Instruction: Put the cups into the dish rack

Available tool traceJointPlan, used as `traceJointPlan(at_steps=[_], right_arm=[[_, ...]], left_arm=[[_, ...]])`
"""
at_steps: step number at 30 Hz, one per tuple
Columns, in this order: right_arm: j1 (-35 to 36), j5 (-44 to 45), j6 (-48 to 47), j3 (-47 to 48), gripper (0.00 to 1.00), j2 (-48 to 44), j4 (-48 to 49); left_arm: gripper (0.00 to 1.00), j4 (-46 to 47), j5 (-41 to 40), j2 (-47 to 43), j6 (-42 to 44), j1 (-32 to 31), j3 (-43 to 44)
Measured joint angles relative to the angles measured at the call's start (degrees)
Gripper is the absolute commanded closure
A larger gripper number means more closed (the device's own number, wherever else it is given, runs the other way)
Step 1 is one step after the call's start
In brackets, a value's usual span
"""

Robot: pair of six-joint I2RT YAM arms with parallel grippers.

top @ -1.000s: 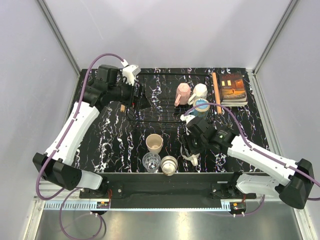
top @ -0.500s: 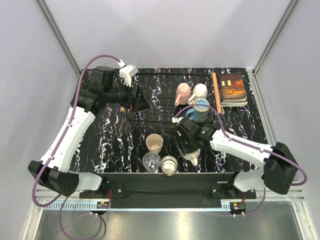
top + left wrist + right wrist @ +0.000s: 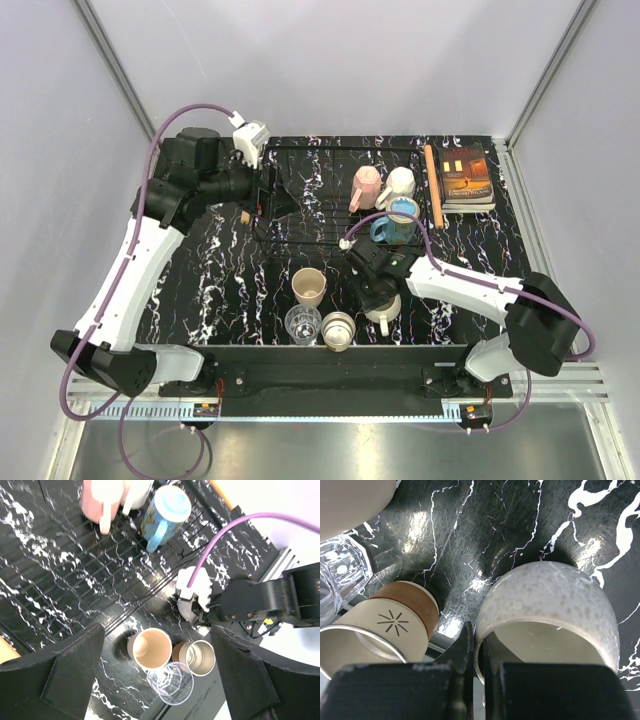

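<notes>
My right pincer (image 3: pixel 476 647) is clamped on the rim of the speckled cream mug (image 3: pixel 550 605), which stands on the surface (image 3: pixel 470 510) just before the dish rack (image 3: pixel 310 200). My left pincer (image 3: pixel 265 200) hangs wide apart over the rack's left end.

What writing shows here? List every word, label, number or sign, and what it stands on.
Orange-brown book: cover lettering, too small to read.
Brown-banded cup: a printed starburst mark, no words.
No other text can be read.
</notes>
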Motion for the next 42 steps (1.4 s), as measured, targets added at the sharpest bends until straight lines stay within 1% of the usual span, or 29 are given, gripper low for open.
traceJointPlan(at_steps=[4,7,11,14,16,17,18,20,22,23,25,27,30,31,35,39,42], right_arm=[[0.0,0.68,0.22,1.16,1.0,-0.39,-2.27],[0.0,1.6,0.9,3.96,1.0,-3.43,-6.4],[0.0,2.71,2.01,13.35,1.0,-11.47,-11.28],[0.0,3.28,2.43,21.46,1.0,-17.2,-10.03],[0.0,3.5,2.54,23.19,1.0,-21.79,-5.09],[0.0,3.63,2.54,22.91,1.0,-23.89,-2.51],[0.0,3.82,2.84,21.18,1.0,-26.95,2.56],[0.0,4.2,3.02,15.1,1.0,-32.09,14.16],[0.0,5.11,3.72,7.96,1.0,-35.98,26.62],[-0.15,5.55,4.22,5.33,1.0,-36.33,32.26],[-1.2,5.44,6.12,2.75,1.0,-34.1,41.2],[-2.93,4.61,8.76,2.03,1.0,-30.36,48.33],[-6.45,2.12,13.94,1.99,1.0,-24.0,56.76],[-7.56,1.51,15.96,1.99,1.0,-22.43,58.97],[-10.38,-1.07,22.64,1.99,1.0,-19.15,66.1],[-11.06,-2.99,27.5,2.01,1.0,-17.55,71.65],[-11.06,-4.44,30.27,2.01,1.0,-16.46,74.84]], left_arm=[[0.08,-0.02,0.24,0.09,-0.04,0.0,3.39],[0.08,0.02,0.83,0.42,-0.72,0.0,6.6],[0.07,0.5,2.97,1.84,-3.06,0.79,10.95],[0.07,3.04,7.17,2.73,-7.43,4.15,11.72],[0.07,6.67,11.65,3.54,-12.9,8.2,11.3],[0.08,10.12,14.43,3.87,-17.27,10.58,10.27],[0.09,14.67,17.33,4.07,-22.25,12.61,8.59],[0.1,27.39,22.84,4.15,-34.23,15.8,1.81],[0.11,40.02,26.97,4.79,-46.03,16.98,-5.2],[0.11,44.5,28.59,5.25,-50.66,16.98,-8.13],[0.12,49.51,30.82,5.92,-56.59,16.41,-11.96],[0.12,51.17,32.46,5.99,-58.95,15.43,-13.73],[0.12,51.63,33.29,5.07,-58.66,12.57,-14.19],[0.14,51.8,33.29,4.17,-58.27,11.28,-14.8],[0.19,54.07,33.73,0.66,-58.23,6.88,-18.18],[0.19,59.8,34.32,-0.24,-61.31,6.32,-21.9],[0.19,60.92,34.29,-0.13,-62.9,6.29,-22.97]])
